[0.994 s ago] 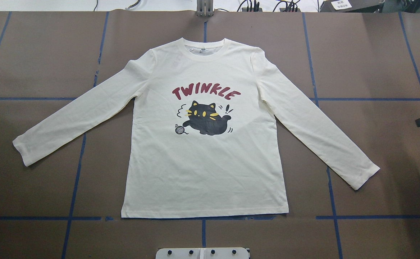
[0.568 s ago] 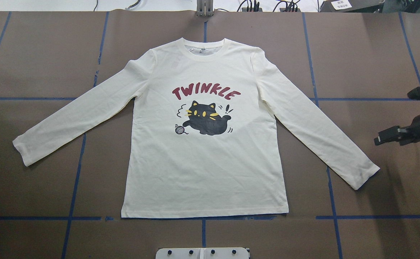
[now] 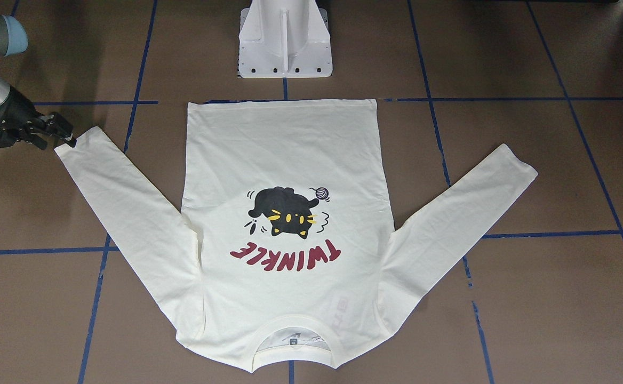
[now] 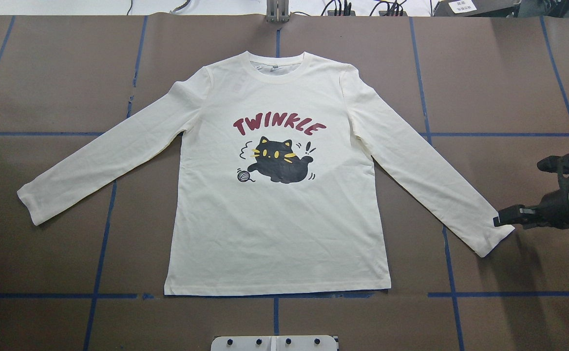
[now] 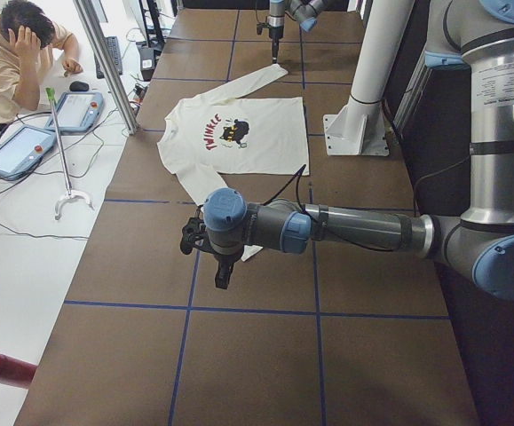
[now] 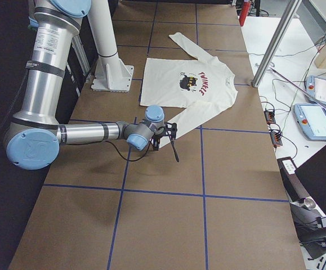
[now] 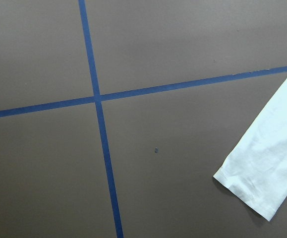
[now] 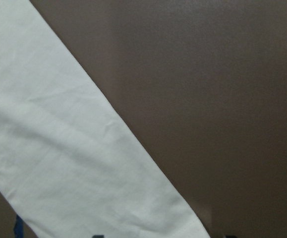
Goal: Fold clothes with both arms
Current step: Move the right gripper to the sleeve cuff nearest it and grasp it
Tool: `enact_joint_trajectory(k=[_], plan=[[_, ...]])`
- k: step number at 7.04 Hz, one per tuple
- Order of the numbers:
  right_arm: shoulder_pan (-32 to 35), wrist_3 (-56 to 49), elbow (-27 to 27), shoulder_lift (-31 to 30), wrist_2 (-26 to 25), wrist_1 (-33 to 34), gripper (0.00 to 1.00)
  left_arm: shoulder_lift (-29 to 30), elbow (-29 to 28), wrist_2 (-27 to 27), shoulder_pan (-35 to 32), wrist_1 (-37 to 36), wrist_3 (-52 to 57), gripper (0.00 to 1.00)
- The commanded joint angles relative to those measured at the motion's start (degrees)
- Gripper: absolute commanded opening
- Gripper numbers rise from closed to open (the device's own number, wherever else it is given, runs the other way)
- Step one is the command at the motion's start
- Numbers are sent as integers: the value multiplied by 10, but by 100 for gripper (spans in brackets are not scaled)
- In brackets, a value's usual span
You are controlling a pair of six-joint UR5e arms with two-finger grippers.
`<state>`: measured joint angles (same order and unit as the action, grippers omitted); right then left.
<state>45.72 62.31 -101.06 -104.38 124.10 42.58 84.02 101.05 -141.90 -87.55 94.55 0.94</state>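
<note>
The cream-white long-sleeved T-shirt (image 4: pixel 275 229) lies flat and print-up on the brown table, sleeves spread out; it also shows in the front-facing view (image 3: pixel 285 149). My right gripper (image 4: pixel 501 219) hovers at the cuff (image 4: pixel 489 239) of the sleeve on my right and looks open; it also shows in the front-facing view (image 3: pixel 62 133). The right wrist view shows that sleeve (image 8: pixel 74 163) close below. My left gripper (image 5: pixel 219 271) shows only in the left side view, above the table by the other cuff (image 7: pixel 257 173); I cannot tell whether it is open or shut.
The white pedestal base (image 3: pixel 285 42) stands just behind the shirt's hem. Blue tape lines (image 4: pixel 102 243) grid the table. An operator (image 5: pixel 17 44) sits at a side desk with tablets, beyond a metal post (image 5: pixel 106 62).
My right arm has come in from the right edge and moved towards me and left, down to the right sleeve cuff. The shirt has not moved.
</note>
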Motion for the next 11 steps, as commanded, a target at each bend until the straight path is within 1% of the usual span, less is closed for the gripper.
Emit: enact_joint_trajectory(k=[1,2,4,7,8,9,10,11], plan=[[-1,3,16,2,-6,-2,76,0,-7,-2,0,1,1,100],[-1,3,18,2,-5,-3,76,-1,-6,-2,0,1,1,100],[-1,11,22,2,-5,-3,57,-1,-5,-2,0,2,1,100],[-2,11,24,4,-4,-3,51,-1,-5,-2,-1,2,1,100],[-2,11,25,4,-4,-3,42,-1,-4,-2,0,2,1,100],[-2,12,25,4,-4,-3,25,-1,-5,-2,-1,2,1,100],[-3,12,26,4,-4,-3,4,-2,-2,-2,-2,2,1,100],[-4,11,26,6,-1,-3,0,-2,-2,-2,-2,2,2,100]])
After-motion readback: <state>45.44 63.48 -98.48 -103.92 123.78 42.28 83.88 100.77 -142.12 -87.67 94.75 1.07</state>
